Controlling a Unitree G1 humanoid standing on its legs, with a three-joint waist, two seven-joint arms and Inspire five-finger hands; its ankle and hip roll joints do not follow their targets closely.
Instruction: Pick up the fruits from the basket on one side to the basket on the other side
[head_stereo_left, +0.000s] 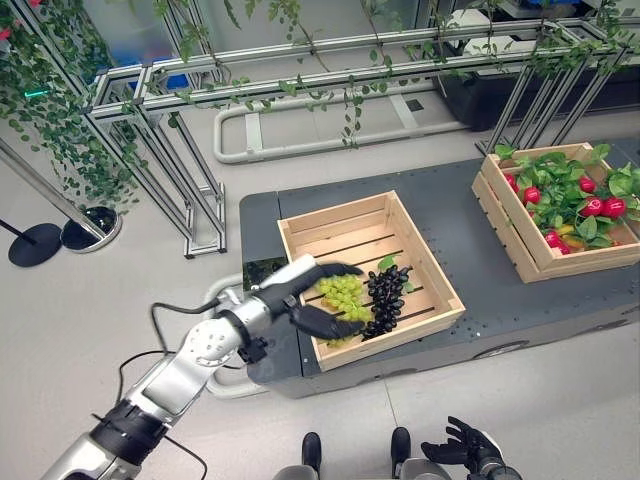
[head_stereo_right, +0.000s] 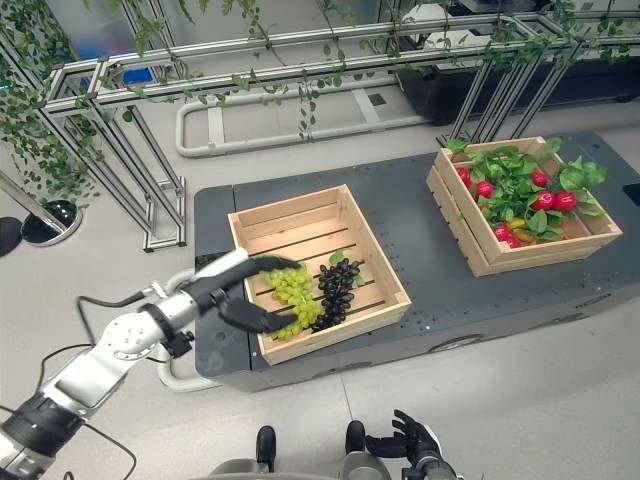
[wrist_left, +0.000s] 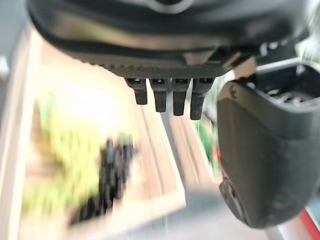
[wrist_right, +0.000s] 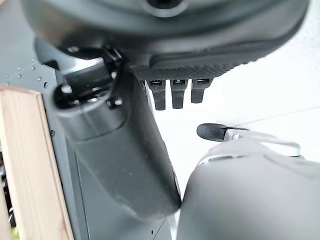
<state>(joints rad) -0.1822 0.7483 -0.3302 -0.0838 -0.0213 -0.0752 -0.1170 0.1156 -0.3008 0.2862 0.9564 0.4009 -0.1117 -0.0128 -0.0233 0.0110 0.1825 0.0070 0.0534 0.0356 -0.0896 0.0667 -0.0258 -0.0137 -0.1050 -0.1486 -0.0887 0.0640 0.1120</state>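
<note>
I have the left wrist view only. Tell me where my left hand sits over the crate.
Observer: The left hand reaches over the near crate, open high above the green grapes.
Operator: Report the other fruit in that crate.
Observer: Black grapes lie beside the green bunch, touching it.
Operator: Give me the second crate.
Observer: The far crate, to the robot's right, holds leaves and red fruits.
Operator: Locate the right hand.
Observer: The right hand hangs low, away from both crates.
</note>
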